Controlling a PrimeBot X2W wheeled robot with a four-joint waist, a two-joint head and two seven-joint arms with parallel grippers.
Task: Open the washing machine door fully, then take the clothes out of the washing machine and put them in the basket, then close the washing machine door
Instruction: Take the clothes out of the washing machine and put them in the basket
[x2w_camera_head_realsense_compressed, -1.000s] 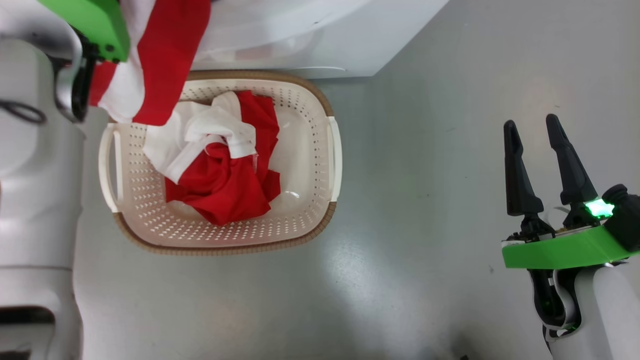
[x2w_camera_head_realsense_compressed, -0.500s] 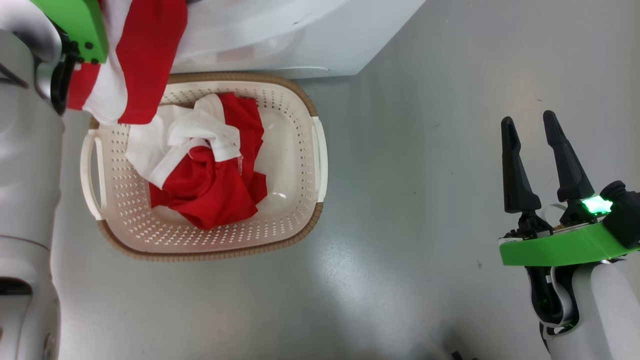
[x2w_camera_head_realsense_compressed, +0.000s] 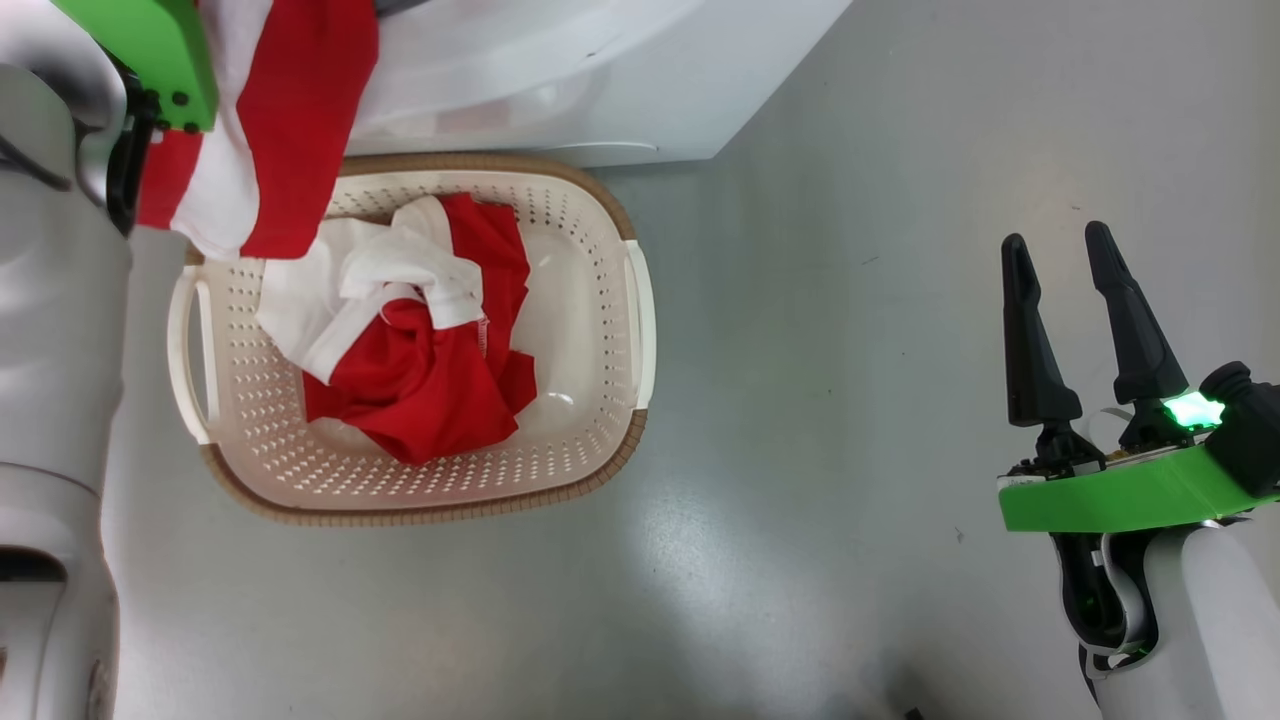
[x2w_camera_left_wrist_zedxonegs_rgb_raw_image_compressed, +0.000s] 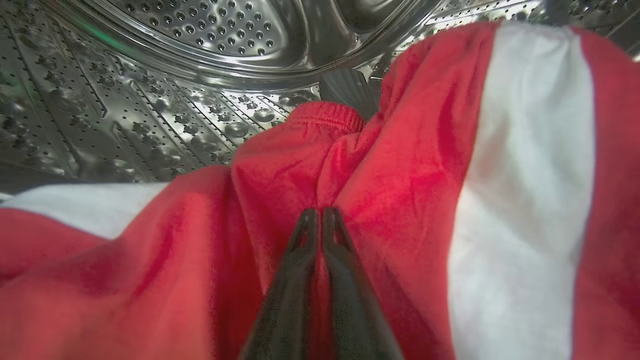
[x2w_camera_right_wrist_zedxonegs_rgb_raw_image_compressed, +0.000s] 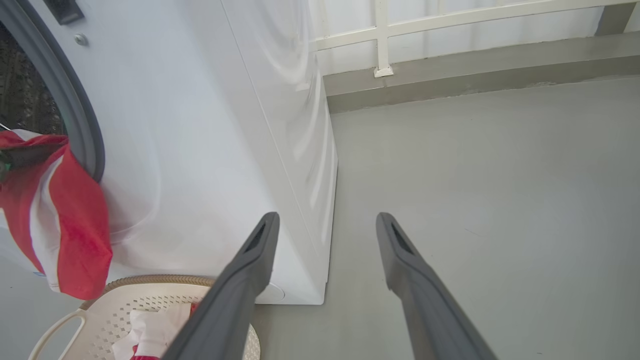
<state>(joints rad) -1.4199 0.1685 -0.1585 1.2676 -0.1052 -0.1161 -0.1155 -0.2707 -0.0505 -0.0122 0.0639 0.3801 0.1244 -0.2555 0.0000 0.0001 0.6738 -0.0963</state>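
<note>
My left gripper (x2w_camera_left_wrist_zedxonegs_rgb_raw_image_compressed: 320, 214) is inside the washing machine's steel drum (x2w_camera_left_wrist_zedxonegs_rgb_raw_image_compressed: 200, 75), its fingers shut on a fold of red-and-white clothes (x2w_camera_left_wrist_zedxonegs_rgb_raw_image_compressed: 410, 165). That garment (x2w_camera_head_realsense_compressed: 270, 120) hangs out of the drum opening, down the white washing machine (x2w_camera_head_realsense_compressed: 600, 70), over the far left corner of the cream basket (x2w_camera_head_realsense_compressed: 600, 250). More red and white clothes (x2w_camera_head_realsense_compressed: 420, 350) lie bunched in the basket. My right gripper (x2w_camera_head_realsense_compressed: 1055, 250) is held open over the floor at the right, nothing between its fingers. The washing machine door is out of view.
The basket stands on grey floor (x2w_camera_head_realsense_compressed: 800, 400) right against the machine's front. The right wrist view shows the grey gasket (x2w_camera_right_wrist_zedxonegs_rgb_raw_image_compressed: 75, 100), the machine's side wall (x2w_camera_right_wrist_zedxonegs_rgb_raw_image_compressed: 280, 125) and a low ledge with a white railing (x2w_camera_right_wrist_zedxonegs_rgb_raw_image_compressed: 450, 60) behind it.
The whole head picture has shifted slightly left, so the camera moved. The hanging garment sways a little. The right gripper holds its place, still open.
</note>
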